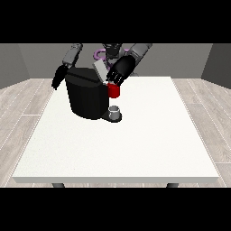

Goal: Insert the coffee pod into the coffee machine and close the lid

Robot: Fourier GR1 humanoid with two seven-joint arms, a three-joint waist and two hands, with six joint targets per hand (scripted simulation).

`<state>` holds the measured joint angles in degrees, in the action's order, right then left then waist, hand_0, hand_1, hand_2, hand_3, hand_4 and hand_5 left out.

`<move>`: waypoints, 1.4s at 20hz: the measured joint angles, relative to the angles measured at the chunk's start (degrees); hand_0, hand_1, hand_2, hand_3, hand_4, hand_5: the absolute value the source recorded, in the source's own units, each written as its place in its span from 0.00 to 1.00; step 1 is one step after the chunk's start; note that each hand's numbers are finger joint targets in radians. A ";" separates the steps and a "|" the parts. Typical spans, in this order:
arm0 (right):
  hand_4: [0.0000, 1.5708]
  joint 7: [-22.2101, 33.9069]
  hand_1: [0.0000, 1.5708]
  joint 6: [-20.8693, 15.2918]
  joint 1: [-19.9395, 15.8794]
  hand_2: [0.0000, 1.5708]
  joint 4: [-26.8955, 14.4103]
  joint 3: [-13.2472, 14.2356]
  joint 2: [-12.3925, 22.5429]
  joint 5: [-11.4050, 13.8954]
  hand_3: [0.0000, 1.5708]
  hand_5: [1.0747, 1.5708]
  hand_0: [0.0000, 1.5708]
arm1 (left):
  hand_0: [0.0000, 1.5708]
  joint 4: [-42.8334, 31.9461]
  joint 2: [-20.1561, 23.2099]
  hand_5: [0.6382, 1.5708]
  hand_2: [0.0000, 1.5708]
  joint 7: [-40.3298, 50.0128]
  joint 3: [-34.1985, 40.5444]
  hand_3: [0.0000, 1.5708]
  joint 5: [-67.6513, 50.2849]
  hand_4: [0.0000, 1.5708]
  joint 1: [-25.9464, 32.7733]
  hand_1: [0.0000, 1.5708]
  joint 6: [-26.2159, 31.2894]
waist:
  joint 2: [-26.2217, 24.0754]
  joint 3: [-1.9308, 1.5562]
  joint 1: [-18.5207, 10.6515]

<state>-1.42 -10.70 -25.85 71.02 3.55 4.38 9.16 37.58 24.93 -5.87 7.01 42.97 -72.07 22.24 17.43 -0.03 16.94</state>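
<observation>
Reaching over the machine (88, 97) with the hand at the view's right (119, 72), I am hovering at its raised lid (100, 71), just above a red thing at the machine (113, 91), and I cannot tell how my fingers lie. Pressing the lid down off-centre could, I judge, shove the machine along the table (135, 144) or leave it ajar. My other hand (58, 77) is hanging beside the machine, and a grey thing (115, 111) is sitting below the spout; I cannot tell if it is the pod.
</observation>
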 measured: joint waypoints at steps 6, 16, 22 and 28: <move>0.00 1.14 0.00 -0.95 -1.65 0.00 0.63 0.04 -0.28 0.32 0.00 1.00 0.00 | 0.77 -0.18 0.95 1.00 0.78 -0.71 -1.18 0.70 2.28 0.00 -0.67 0.77 -2.04 | 0.86 0.01 0.34; 0.03 1.22 0.00 -0.12 -0.73 0.00 1.86 -0.37 0.15 0.25 0.00 1.00 0.00 | 0.71 -1.34 2.93 1.00 0.72 -3.97 -2.59 0.62 5.33 0.00 0.04 0.71 -4.34 | 2.10 -0.05 1.29; 0.06 1.85 0.00 -0.31 -2.13 0.00 1.85 -0.34 0.37 0.54 0.00 1.00 0.00 | 0.78 -1.51 2.91 1.00 0.76 -5.09 -1.03 0.60 4.60 0.00 -1.41 0.78 -5.67 | 3.35 0.01 1.58; 0.09 2.57 0.00 -0.33 -3.14 0.00 2.18 -0.61 0.72 1.10 0.00 1.00 0.00 | 0.81 -1.32 3.56 1.00 0.79 -7.11 -0.64 0.62 5.05 0.00 -1.83 0.81 -7.54 | 4.28 -0.06 1.85</move>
<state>1.15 -11.04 -28.99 73.20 2.94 5.10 10.26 36.26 28.49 -12.98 6.38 48.01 -73.90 14.70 21.71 -0.09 18.79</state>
